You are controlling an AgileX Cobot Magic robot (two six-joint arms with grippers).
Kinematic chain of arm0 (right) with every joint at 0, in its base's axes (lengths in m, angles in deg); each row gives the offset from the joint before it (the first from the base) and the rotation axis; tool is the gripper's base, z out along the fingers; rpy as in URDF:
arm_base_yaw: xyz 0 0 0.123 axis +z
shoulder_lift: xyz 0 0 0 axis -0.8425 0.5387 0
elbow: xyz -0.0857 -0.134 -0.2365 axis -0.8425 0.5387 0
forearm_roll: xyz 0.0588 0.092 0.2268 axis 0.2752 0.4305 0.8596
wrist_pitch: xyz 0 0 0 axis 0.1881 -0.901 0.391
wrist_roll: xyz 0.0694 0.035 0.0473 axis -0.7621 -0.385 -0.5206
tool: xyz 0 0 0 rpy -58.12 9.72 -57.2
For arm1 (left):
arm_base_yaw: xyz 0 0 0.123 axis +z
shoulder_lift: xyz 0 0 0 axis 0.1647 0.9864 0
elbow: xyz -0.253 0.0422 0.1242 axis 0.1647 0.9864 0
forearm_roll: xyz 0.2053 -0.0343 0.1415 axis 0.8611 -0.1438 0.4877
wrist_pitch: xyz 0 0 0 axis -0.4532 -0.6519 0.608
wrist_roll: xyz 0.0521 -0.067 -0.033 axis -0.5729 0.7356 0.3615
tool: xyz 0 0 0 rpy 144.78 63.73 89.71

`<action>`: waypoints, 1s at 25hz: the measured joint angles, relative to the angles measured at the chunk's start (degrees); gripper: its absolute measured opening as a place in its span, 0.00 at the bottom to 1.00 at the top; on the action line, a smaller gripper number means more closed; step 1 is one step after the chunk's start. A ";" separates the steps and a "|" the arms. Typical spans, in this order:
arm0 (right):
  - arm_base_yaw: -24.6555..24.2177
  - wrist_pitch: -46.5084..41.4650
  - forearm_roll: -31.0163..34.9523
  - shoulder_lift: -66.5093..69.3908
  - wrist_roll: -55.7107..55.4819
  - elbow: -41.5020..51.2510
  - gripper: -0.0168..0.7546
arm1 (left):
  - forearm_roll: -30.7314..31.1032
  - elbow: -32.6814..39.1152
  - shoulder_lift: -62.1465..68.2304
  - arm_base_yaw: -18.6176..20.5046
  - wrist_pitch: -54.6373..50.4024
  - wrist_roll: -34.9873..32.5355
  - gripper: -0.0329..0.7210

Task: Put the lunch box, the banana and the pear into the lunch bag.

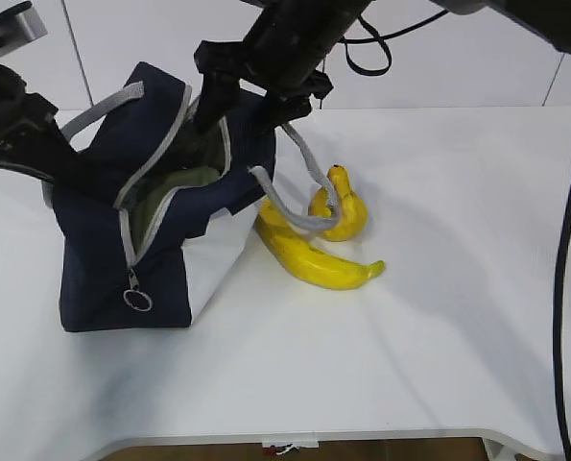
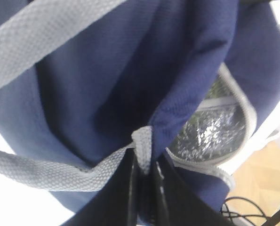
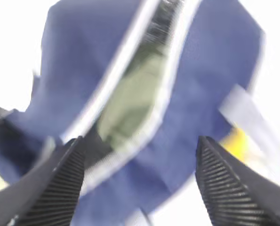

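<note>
Exterior view: right pincer (image 1: pixel 251 96), released and empty, over lunch bag (image 1: pixel 103 259) mouth; banana (image 1: pixel 314 257), long axis slanting away from bag, nearest it; left pincer (image 2: pixel 144 188) clenched on handle (image 2: pixel 60 174).

Lunch box (image 1: pixel 184 182) inside lunch bag (image 1: pixel 122 259), banana (image 1: pixel 314 257) and pear (image 1: pixel 343 213) right of it

A: What is the right wrist camera showing?
B: It is looking down, blurred, on the lunch bag (image 3: pixel 83 70), whose grey-edged zipper mouth is gaping.
A: Anything inside?
B: The sage-green lid of the lunch box (image 3: pixel 132 101) is showing through the opening.
A: And the right gripper (image 3: pixel 140 183)?
B: Its two ribbed black fingers (image 3: pixel 60 193) are standing wide apart, holding nothing. A yellow patch at the right edge is too blurred to name.
</note>
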 joint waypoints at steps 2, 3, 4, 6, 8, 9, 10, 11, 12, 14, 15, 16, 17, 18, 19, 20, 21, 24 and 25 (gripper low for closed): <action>0.00 -0.23 0.00 -1.11 -0.42 0.00 0.78 | 0.24 0.00 0.00 0.00 -0.42 0.14 0.05; 0.00 -0.24 0.00 -1.91 -0.53 0.00 0.78 | 0.24 0.00 0.00 0.00 -0.50 0.25 0.05; 0.00 -0.24 0.00 -2.87 -0.66 0.27 0.78 | 0.32 0.00 0.00 0.00 -0.50 0.25 0.05; 0.00 -0.24 -0.63 -5.03 -0.74 1.86 0.78 | 0.32 0.00 0.00 0.00 -0.65 0.36 0.05; 0.00 -0.24 -2.22 -7.27 -0.74 4.35 0.78 | 0.32 0.00 0.00 0.00 -0.64 0.35 0.05; 0.00 -0.24 -3.03 -8.47 -0.74 6.13 0.78 | 0.32 0.00 0.00 0.00 -0.64 0.35 0.05; 0.00 -0.24 -3.73 -9.72 -0.74 7.78 0.78 | 0.32 0.00 0.00 0.00 -0.64 0.35 0.05; 0.00 -0.24 -4.55 -10.95 -0.74 9.87 0.78 | 0.32 0.00 0.00 0.00 -0.64 0.35 0.05; 0.00 -0.24 -5.21 -11.97 -0.74 12.02 0.78 | 0.32 0.00 0.00 0.00 -0.64 0.47 0.05; 0.00 -0.24 -6.33 -14.61 -0.74 15.94 0.78 | 0.32 0.00 0.00 0.00 -0.64 0.94 0.05; 0.00 -0.24 -7.02 -15.79 -0.74 18.04 0.78 | 0.32 0.00 0.00 0.00 -0.64 1.04 0.05; 0.00 -0.24 -7.56 -17.16 -0.74 20.06 0.78 | 0.32 0.00 0.00 0.00 -0.64 1.24 0.05; 0.00 -0.24 -7.81 -18.44 -0.38 21.70 0.78 | 0.32 0.00 0.00 0.00 -0.64 1.38 0.05; 0.13 -0.24 -8.15 -19.63 0.16 23.56 0.78 | 0.32 0.00 0.00 0.00 -0.64 1.98 0.05; 0.37 -0.24 -8.43 -20.49 1.05 25.34 0.78 | 0.36 0.00 0.00 0.00 -0.64 2.65 0.05; 0.63 -0.24 -8.71 -21.30 2.34 26.97 0.78 | 0.45 0.00 0.00 0.00 -0.64 3.64 0.05; 0.78 -0.24 -9.30 -21.84 3.67 28.17 0.78 | 0.45 0.00 0.00 0.00 -0.64 4.64 0.05; 1.90 -0.24 -12.51 -22.26 5.96 31.63 0.78 | 1.19 0.00 0.00 0.00 -0.64 7.59 0.05; 2.01 -0.24 -13.79 -22.26 6.81 32.68 0.78 | 1.73 0.00 0.00 0.00 -0.64 8.69 0.05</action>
